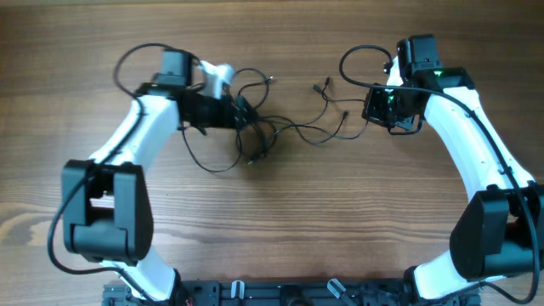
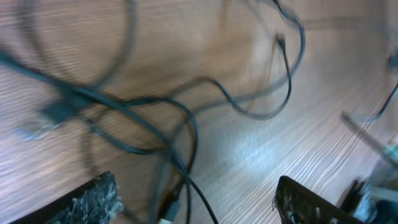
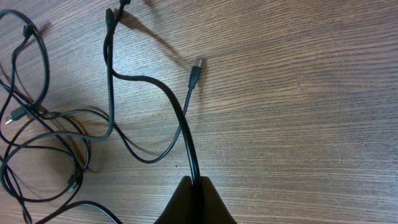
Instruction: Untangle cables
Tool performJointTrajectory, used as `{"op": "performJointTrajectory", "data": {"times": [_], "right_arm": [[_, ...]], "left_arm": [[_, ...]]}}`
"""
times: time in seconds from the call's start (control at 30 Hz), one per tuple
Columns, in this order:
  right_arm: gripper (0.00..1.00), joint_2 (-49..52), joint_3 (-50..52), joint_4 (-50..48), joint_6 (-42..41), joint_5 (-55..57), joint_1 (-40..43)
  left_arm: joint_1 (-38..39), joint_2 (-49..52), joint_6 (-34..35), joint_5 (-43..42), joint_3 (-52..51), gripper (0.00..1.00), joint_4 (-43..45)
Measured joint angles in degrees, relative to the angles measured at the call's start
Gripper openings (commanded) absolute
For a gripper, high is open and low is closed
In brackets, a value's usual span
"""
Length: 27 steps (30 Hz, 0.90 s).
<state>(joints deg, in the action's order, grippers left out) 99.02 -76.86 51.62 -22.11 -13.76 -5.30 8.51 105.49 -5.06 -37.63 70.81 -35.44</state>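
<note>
My right tool (image 3: 194, 184) is clenched on one cable (image 3: 186, 134); my left tool (image 2: 196, 200) gapes over the knot (image 1: 255, 134). If I pull rightward, the knot may tighten.

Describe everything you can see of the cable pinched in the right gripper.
The cable is a thin, glossy black cord, rubbery-looking and flexible. The right gripper is shut on it, and the cord comes out from between the fingertips. From there it runs over the wooden table, then bends left toward the loose tangle of similar cords. A second cord ending in a silver-tipped plug crosses it just above the grip. Its far end appears to be a small dark plug, but the path is hard to trace with certainty.
</note>
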Motion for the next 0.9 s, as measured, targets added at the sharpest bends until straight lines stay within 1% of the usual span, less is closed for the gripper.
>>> {"op": "performJointTrajectory", "data": {"times": [0.1,0.23,0.4,0.57,0.73,0.9], "right_arm": [[0.05,0.0,0.0,0.0,0.37,-0.17,0.0],[0.05,0.0,0.0,0.02,1.16,-0.22,0.0],[0.05,0.0,0.0,0.02,1.46,-0.22,0.0],[0.05,0.0,0.0,0.04,1.49,-0.39,0.0],[0.06,0.0,0.0,0.07,1.51,-0.39,0.0],[0.06,0.0,0.0,0.02,1.46,-0.39,0.0]], "left_arm": [[3.34,0.0,-2.93,3.23,0.0,0.79,-1.55],[4.83,0.0,-4.48,6.78,0.0,0.81,-3.13],[5.01,0.0,-3.56,13.99,-0.31,0.79,-2.54],[5.01,0.0,-1.51,20.0,-0.9,0.74,-0.35],[5.01,0.0,-1.64,21.46,-0.92,0.72,-0.17],[5.01,0.0,-4.61,21.79,-1.51,0.71,-1.27]]}}
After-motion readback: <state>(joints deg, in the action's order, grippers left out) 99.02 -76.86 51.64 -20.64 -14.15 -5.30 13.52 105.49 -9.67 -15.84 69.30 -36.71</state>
